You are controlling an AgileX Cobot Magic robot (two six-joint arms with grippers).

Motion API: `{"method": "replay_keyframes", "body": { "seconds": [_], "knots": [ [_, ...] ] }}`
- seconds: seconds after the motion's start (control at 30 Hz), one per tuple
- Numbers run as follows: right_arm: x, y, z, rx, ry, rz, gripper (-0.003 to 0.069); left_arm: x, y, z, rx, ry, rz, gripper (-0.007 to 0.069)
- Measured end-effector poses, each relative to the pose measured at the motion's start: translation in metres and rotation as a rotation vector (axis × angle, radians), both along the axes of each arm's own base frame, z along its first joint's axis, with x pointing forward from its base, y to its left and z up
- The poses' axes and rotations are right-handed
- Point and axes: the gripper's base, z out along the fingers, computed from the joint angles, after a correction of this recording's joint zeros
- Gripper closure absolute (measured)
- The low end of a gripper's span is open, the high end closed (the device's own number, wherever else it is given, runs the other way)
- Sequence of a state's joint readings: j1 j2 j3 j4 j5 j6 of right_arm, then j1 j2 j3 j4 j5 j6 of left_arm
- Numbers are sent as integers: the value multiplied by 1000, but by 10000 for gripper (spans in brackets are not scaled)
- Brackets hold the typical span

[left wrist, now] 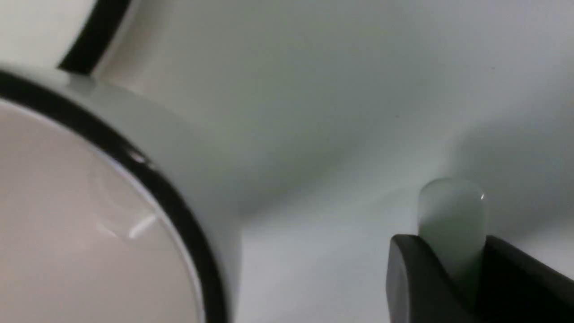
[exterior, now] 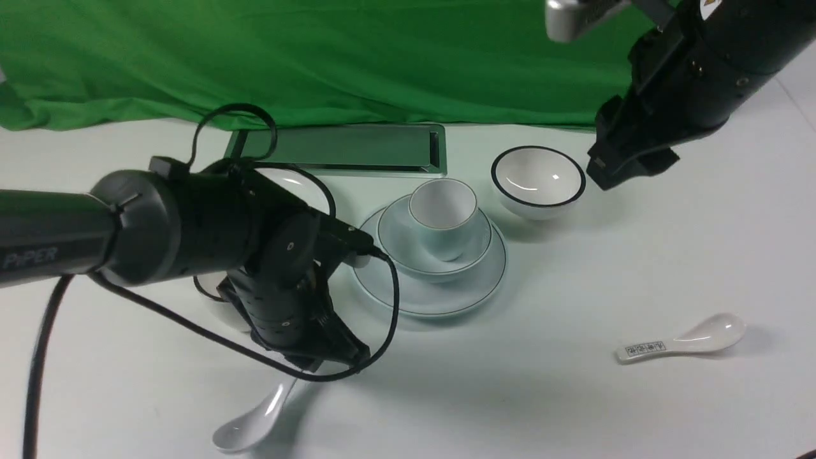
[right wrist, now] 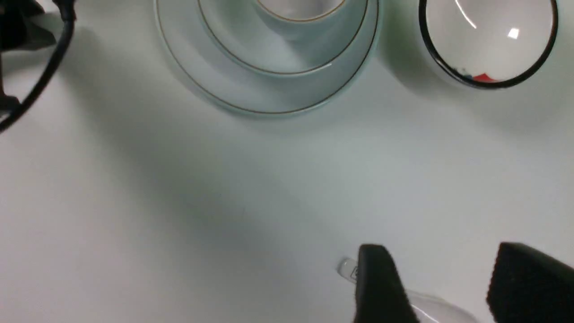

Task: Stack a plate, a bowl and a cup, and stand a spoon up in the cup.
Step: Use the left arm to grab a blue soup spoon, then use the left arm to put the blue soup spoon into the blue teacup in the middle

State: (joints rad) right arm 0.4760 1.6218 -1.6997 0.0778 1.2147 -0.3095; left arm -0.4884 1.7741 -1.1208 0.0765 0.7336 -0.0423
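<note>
The pale blue plate (exterior: 440,296) lies mid-table with the shallow bowl (exterior: 398,245) on it and the handleless cup (exterior: 443,213) standing in the bowl; the right wrist view shows the same plate (right wrist: 197,85). The plain white spoon (exterior: 252,424) lies near the front edge, its handle running up into my left gripper (exterior: 313,364). In the left wrist view the handle end (left wrist: 453,211) sticks out between the jaws of the left gripper (left wrist: 453,253), which are shut on it. My right gripper (right wrist: 441,287) hangs open high at the back right, holding nothing.
A black-rimmed bowl (exterior: 539,182) stands right of the stack. A spoon with a printed handle (exterior: 682,341) lies at the right, under the right gripper. A black-rimmed cup (left wrist: 112,224) stands close beside the left gripper. A black-rimmed plate (exterior: 296,185) shows behind the left arm.
</note>
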Motion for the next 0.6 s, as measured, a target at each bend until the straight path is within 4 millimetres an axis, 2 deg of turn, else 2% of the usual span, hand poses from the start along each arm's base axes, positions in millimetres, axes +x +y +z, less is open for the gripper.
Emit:
{"method": "replay_keyframes", "body": {
  "seconds": [0.1, 0.17, 0.2, 0.23, 0.33, 0.43, 0.47, 0.6],
  "knots": [
    [-5, -3, 5, -3, -18, -1, 289, 4, -4, 36, -66, -105, -10, 547],
    [-10, -7, 13, -5, -44, -4, 289, 10, -10, 71, -178, -237, -11, 547],
    [-10, -8, 14, -8, -49, -5, 289, 11, -11, 76, -191, -256, -17, 547],
    [-14, -12, 20, -12, -75, -7, 289, 17, -18, 101, -299, -365, -15, 547],
    [-21, -18, 32, -11, -131, -13, 289, 31, -30, 133, -472, -551, -6, 547],
    [-26, -22, 40, -12, -175, -17, 289, 48, -37, 141, -560, -706, 25, 547],
    [-26, -23, 41, -12, -177, -18, 289, 49, -37, 140, -560, -702, 26, 547],
    [-28, -24, 44, -14, -195, -20, 289, 73, -45, 120, -591, -826, 67, 547]
  ]
}}
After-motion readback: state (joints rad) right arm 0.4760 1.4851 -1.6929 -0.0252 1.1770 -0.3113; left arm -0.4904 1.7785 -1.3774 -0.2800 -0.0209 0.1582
